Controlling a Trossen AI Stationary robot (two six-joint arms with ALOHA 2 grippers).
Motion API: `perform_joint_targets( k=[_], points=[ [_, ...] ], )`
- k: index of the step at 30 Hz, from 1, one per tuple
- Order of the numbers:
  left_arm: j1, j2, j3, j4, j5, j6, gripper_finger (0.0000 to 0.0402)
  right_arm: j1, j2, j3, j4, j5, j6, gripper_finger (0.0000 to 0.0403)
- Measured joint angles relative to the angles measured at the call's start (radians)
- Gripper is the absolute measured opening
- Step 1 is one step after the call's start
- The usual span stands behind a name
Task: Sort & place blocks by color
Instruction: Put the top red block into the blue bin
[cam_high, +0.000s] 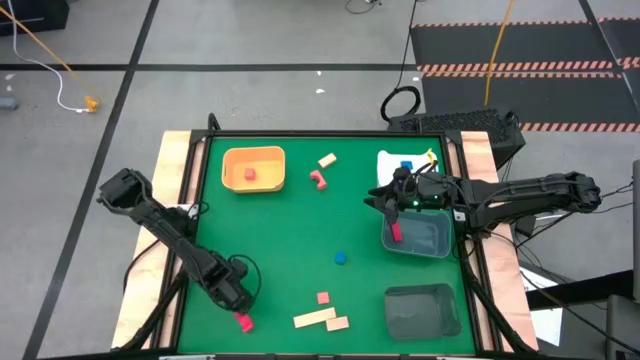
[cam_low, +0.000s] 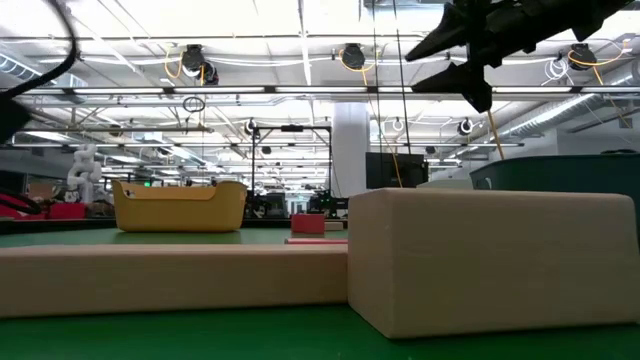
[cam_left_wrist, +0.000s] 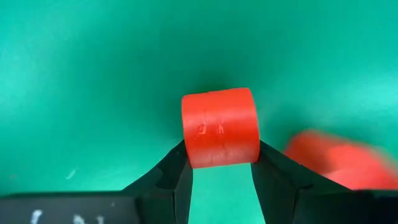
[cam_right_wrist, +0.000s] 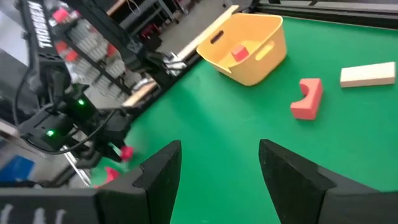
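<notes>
Roughly early-mid | sorted: 1 red block (cam_high: 249, 174) in orange tray (cam_high: 232, 157), blue block (cam_high: 406, 166) on white tray (cam_high: 388, 158) | L gripper (cam_high: 240, 314) clamped on red cylinder (cam_left_wrist: 220, 127), near-left mat | R gripper (cam_high: 386, 201) agape, empty, over mat | left: tan bars (cam_high: 315, 319), blue piece (cam_high: 341, 258), pink bits (cam_high: 319, 179).
</notes>
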Motion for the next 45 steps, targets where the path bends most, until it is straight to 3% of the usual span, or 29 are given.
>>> perform_joint_targets(
  k=[6, 10, 19, 22, 26, 33, 37, 45],
  points=[
    [0.078, -0.104, 0.000, 0.066, -0.287, -0.023, 0.0133, 0.000, 0.000, 0.000, 0.023, -0.003, 0.072, 0.0206],
    [0.155, -0.123, 0.000, 0.184, -0.433, 0.059, 0.0133, 0.008, 0.000, 0.000, 0.038, -0.064, 0.048, 0.0205],
    [0.380, -0.118, 0.000, 0.715, -0.517, 0.503, 0.0133, 0.110, 0.051, 0.000, 0.142, -0.081, -0.199, 0.0205],
    [0.449, -0.119, 0.000, 0.872, -0.440, 0.639, 0.0133, 0.140, 0.088, 0.000, 0.219, -0.082, -0.297, 0.0205],
    [0.532, -0.119, 0.000, 0.996, -0.262, 0.771, 0.0133, 0.174, 0.142, 0.000, 0.369, -0.084, -0.462, 0.0205],
    [0.605, -0.102, 0.000, 1.072, 0.009, 0.807, 0.0133, 0.176, 0.214, 0.000, 0.574, -0.084, -0.527, 0.0205],
    [0.630, -0.089, 0.003, 1.126, 0.081, 0.815, 0.0133, 0.160, 0.254, 0.000, 0.636, -0.092, -0.524, 0.0205],
    [0.648, -0.066, 0.001, 1.176, 0.170, 0.803, 0.0133, 0.118, 0.348, 0.029, 0.723, -0.235, -0.545, 0.0205]
  ],
)
